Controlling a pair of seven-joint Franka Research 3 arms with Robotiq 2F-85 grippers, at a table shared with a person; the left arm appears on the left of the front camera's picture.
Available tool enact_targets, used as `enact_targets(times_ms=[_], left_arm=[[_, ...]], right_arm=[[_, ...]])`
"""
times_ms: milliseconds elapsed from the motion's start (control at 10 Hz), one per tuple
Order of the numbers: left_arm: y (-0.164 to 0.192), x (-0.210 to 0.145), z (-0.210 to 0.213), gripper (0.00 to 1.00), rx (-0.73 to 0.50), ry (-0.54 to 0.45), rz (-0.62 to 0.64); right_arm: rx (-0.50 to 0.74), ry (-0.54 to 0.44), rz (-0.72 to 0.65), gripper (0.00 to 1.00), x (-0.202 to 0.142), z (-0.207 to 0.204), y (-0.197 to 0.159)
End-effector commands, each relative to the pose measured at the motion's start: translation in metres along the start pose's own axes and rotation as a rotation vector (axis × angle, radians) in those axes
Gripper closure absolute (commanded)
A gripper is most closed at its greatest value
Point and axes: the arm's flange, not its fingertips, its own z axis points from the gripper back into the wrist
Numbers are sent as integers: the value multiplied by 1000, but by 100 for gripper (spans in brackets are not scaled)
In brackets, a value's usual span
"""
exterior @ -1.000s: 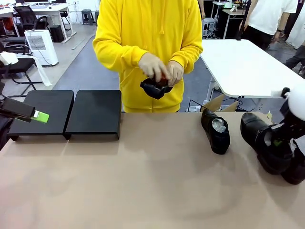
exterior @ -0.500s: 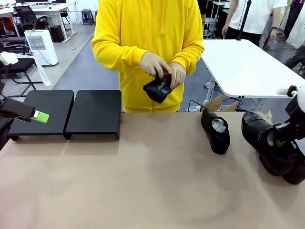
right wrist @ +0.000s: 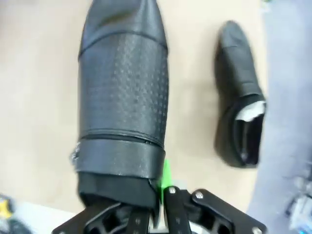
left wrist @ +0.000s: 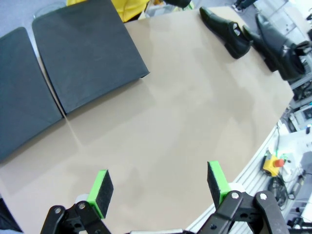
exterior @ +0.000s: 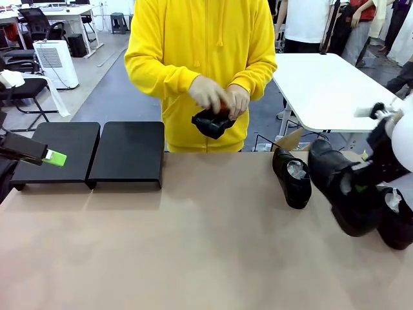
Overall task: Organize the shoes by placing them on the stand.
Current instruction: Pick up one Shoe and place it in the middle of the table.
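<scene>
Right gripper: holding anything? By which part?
Yes. The right gripper is shut on a black shoe, clamping the rim of its opening at the side, toe pointing away. The left gripper is open, holding nothing.

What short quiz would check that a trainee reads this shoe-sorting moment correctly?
1. True or false: the left gripper is shut on a shoe.
2. Pick one. The stand holds: A no shoes, B one shoe, C two shoes.
3. In a few words: what is the right gripper shut on?

Key
1. False: its jaws stand open with nothing between them.
2. A.
3. A black shoe, gripped at the side of its opening.
</scene>
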Motion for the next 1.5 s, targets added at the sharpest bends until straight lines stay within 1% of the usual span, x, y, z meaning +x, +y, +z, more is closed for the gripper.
enact_targets(times_ms=[0,200,300,400,500,700,900,1000,1100,1200,1400], left_arm=[[2,1,0,0,-18,-9,-10],[2,1,0,0,-18,-9,-10],[2,1,0,0,-18,-9,-10],[2,1,0,0,-18,-9,-10],[2,1,0,0,-18,-9,-10],[2,1,0,0,-18,-9,-10],[2,1,0,0,-18,-9,-10],[2,1,0,0,-18,-9,-10],[2,1,0,0,-18,-9,-10],[2,1,0,0,-18,-9,-10],[2,1,0,0,-18,-9,-10]], right_arm=[[90,17,38,100,-72,14,65],[157,46,49,100,-81,4,131],[199,60,60,100,-89,-4,158],[212,82,58,100,-91,-18,181],[234,82,18,100,-85,-40,206],[229,145,-7,100,-74,-78,238],[223,180,-45,100,-63,-101,251],[223,169,-50,100,-61,-105,254],[230,168,-60,92,-60,-106,252],[238,155,-79,73,-60,-105,249],[244,163,-101,37,-57,-103,241]])
